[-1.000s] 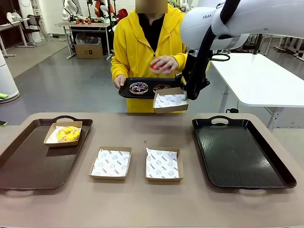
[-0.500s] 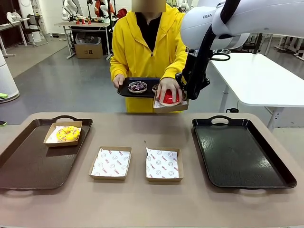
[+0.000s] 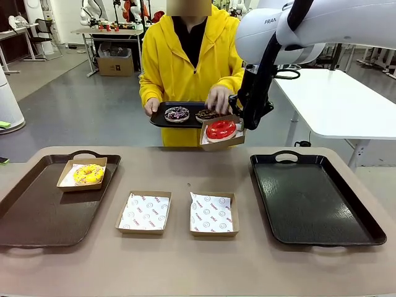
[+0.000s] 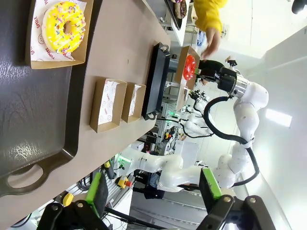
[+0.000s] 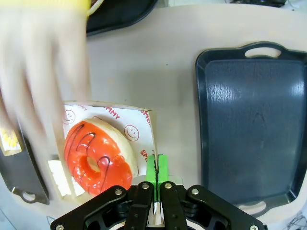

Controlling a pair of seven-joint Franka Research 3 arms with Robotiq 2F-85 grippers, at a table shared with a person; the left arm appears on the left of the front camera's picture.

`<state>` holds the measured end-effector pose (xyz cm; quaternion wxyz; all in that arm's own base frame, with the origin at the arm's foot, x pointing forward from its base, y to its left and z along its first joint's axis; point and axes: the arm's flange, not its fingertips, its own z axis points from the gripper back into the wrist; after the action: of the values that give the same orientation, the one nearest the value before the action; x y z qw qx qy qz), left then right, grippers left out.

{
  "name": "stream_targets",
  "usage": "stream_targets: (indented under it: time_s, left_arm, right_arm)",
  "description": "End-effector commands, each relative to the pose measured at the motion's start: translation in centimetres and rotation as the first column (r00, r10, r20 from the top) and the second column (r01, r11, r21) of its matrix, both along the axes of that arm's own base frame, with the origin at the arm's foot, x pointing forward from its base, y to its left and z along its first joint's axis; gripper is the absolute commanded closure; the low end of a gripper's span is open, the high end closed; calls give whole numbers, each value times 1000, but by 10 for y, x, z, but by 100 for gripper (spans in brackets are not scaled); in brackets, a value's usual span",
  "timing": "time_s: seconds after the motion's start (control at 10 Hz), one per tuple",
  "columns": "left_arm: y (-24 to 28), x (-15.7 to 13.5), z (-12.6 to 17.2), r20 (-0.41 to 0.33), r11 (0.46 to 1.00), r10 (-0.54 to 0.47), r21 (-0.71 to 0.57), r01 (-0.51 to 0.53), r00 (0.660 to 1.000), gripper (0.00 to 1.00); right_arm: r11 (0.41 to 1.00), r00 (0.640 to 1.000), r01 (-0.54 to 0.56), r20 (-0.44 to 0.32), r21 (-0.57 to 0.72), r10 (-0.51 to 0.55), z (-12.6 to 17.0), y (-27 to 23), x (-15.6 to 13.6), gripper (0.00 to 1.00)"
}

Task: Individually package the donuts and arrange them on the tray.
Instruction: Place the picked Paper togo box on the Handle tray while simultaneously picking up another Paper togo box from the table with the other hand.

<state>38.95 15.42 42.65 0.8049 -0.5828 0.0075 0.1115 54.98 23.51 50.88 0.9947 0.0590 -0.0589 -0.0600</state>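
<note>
My right gripper (image 3: 242,124) is shut on the edge of a paper-lined cardboard box (image 3: 223,143), holding it in the air above the table. A glossy red donut (image 3: 221,130) lies in that box, and the right wrist view has the red donut (image 5: 98,158) just left of the pinched green pads (image 5: 156,173). The person's hand (image 3: 218,99) hovers just behind it, over a small black tray (image 3: 162,119) carrying a purple-sprinkled donut (image 3: 177,114) and a chocolate one (image 3: 207,114). A yellow donut (image 3: 89,174) sits boxed on the left tray (image 3: 37,210). My left gripper (image 4: 152,189) stands open out of the front view.
Two paper-lined boxes (image 3: 144,212) (image 3: 213,213) rest side by side at the table's middle. A black tray (image 3: 309,198) with nothing on it lies at the right. A white table (image 3: 346,105) stands behind my right arm.
The person's hand set the red donut into the box I hold, then drew back to the small tray. My right arm and the box stayed still.
</note>
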Motion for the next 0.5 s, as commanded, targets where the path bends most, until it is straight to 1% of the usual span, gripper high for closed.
stream_targets:
  time_s: [0.0, 0.4]
  left_arm:
    - [1, -2, 2, 4, 1000, 0, -9, 0, 1000, 0]
    - [1, -2, 2, 4, 1000, 0, -9, 0, 1000, 0]
  right_arm:
    - [1000, 1000, -1, 2, 0, 1, 1, -2, -1, 100]
    - [1000, 1000, -1, 2, 0, 1, 1, -2, -1, 100]
